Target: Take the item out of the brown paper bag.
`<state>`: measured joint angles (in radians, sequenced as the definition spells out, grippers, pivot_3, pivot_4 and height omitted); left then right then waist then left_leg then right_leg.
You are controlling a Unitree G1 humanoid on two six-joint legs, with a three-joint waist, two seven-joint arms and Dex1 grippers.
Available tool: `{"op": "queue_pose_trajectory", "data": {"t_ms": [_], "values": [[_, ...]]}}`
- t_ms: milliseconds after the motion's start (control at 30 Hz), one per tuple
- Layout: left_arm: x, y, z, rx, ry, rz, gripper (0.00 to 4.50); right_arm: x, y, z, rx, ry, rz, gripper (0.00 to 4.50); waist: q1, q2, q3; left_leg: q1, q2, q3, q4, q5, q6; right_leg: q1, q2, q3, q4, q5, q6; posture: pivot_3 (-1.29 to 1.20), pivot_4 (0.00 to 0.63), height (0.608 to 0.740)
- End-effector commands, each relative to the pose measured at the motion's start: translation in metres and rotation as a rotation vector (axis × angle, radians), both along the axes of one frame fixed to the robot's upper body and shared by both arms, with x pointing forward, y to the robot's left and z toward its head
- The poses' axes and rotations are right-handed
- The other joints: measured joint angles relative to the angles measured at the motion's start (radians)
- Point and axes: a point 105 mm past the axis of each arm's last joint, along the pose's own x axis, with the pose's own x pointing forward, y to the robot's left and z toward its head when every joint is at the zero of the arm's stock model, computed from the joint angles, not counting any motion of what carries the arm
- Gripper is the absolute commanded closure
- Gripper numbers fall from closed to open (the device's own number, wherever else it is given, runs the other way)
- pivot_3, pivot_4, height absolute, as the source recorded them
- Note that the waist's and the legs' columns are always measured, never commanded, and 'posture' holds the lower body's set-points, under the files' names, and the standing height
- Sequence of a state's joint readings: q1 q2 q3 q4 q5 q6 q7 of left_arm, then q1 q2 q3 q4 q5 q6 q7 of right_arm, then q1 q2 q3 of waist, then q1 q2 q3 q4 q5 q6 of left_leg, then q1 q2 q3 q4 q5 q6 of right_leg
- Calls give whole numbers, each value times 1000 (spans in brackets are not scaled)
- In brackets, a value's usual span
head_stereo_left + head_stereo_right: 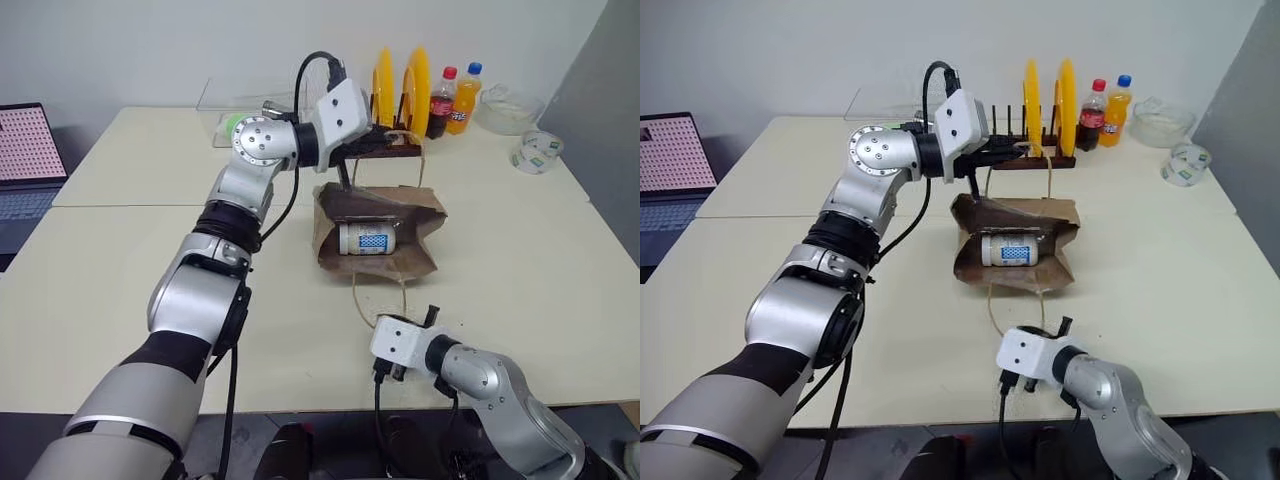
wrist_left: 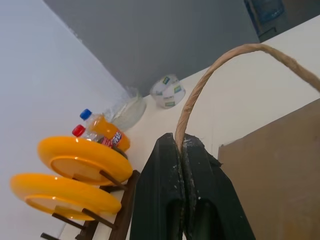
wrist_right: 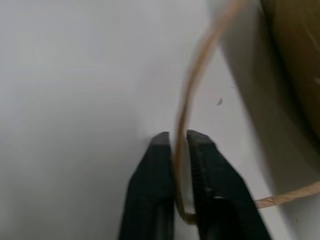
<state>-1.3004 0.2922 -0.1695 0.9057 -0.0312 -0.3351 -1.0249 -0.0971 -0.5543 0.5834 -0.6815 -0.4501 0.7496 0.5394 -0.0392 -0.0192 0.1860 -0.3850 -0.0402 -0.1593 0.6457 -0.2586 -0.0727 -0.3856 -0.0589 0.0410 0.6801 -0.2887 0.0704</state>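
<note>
Pale cream table [image 1: 120,240], made of sections butted together with a seam, against a plain light wall; a grey panel stands at the right. One laptop [image 1: 25,170] at the far left. One dark plate rack [image 1: 1035,158] at the back holding two yellow plates [image 1: 415,80] upright on edge. Two bottles beside the rack: one cola bottle [image 1: 442,100] with a red cap, one orange soda bottle [image 1: 465,97] with a blue cap. One clear bowl [image 1: 510,108], one tape roll [image 1: 537,151] near the right edge. One brown paper bag [image 1: 380,230] mid-table, mouth open toward the camera; inside lies the item [image 1: 368,238] on its side, whitish with blue print. Two cord handles: the left gripper [image 2: 181,145], jaws pressed together, pinches the upper handle [image 2: 220,65] and holds it raised; the right gripper [image 3: 178,142], jaws narrowly parted, has the lower handle [image 3: 192,75] running between its fingers near the table's front edge.
</note>
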Motion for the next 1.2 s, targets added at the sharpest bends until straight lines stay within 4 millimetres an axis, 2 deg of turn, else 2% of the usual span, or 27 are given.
{"op": "queue_pose_trajectory", "data": {"t_ms": [33, 133, 233, 533, 633, 733, 867, 967, 1033, 1133, 1200], "values": [[-11, -5, 13, -24, -47, -57, 4500, 2, -4, 1, 44, 3, -46, 2567, -1, 0, 0, 0, 0, 0, 0, 0, 0, 0, 0, 0, 0, 0, 0, 0, 150, 740], [-18, -7, 10, -16, -49, -97, 4500, -5, 6, 19, 193, -4, -31, 1547, -2, 0, 0, 0, 0, 0, 0, 0, 0, 0, 0, 0, 0, 0, 0, 0, 150, 740], [-22, -8, 10, -19, -51, -116, 4500, -12, 8, 35, 291, -33, -9, 1547, -2, 0, 0, -1, 0, 0, 0, 0, 0, -2, 0, 0, 0, 0, 0, 0, 150, 740], [-26, -9, 2, 3, -43, -131, 4500, -43, -4, 70, 429, -122, 122, 1547, -3, 0, 0, -2, 0, 0, 0, 0, 0, -2, 0, 0, 0, 0, 0, 0, 150, 740], [-26, -9, 2, 7, -43, -134, 4500, -43, -9, 78, 439, -146, 128, 1547, -4, 0, 0, -2, 0, 0, 0, 0, 0, -1, 0, 0, 0, 0, 0, 0, 150, 740], [-27, -10, 2, 11, -43, -138, 4500, -35, -9, 91, 427, -176, 143, 1547, -7, 0, 0, -1, 0, 0, 0, 0, 0, -1, 0, 0, 1, 0, 0, 0, 150, 740], [-27, -11, 2, 15, -46, -139, 4500, -6, -8, 90, 242, -205, 125, 1547, -10, 0, 0, -1, 0, 0, 0, 0, 0, -1, 0, 1, 1, 0, 0, 0, 150, 740], [-27, -12, 3, 17, -50, -143, 4500, 22, 3, 92, 227, -222, 59, 1547, -14, 0, 0, -1, 0, 0, 0, 0, 0, -2, 1, 0, 1, 0, 0, 0, 150, 740], [-27, -13, 3, 19, -52, -145, 4500, 33, 14, 92, 210, -233, 54, 1547, -16, 0, 0, -1, 0, -1, 0, 0, 0, -2, 1, 0, 1, 0, 0, 0, 150, 740], [-27, -13, 4, 20, -56, -143, 4500, 48, 24, 87, 143, -239, 41, 945, -17, 0, 0, -3, 0, 0, 0, 1, -2, -3, 0, 0, 0, 0, 0, 0, 150, 740], [-27, -13, 4, 20, -57, -144, 4500, 59, 23, 79, 54, -253, 21, 261, -17, 0, 0, -4, -1, 0, 0, 2, -3, -4, -1, 0, 0, 0, 0, 0, 150, 740]]}}
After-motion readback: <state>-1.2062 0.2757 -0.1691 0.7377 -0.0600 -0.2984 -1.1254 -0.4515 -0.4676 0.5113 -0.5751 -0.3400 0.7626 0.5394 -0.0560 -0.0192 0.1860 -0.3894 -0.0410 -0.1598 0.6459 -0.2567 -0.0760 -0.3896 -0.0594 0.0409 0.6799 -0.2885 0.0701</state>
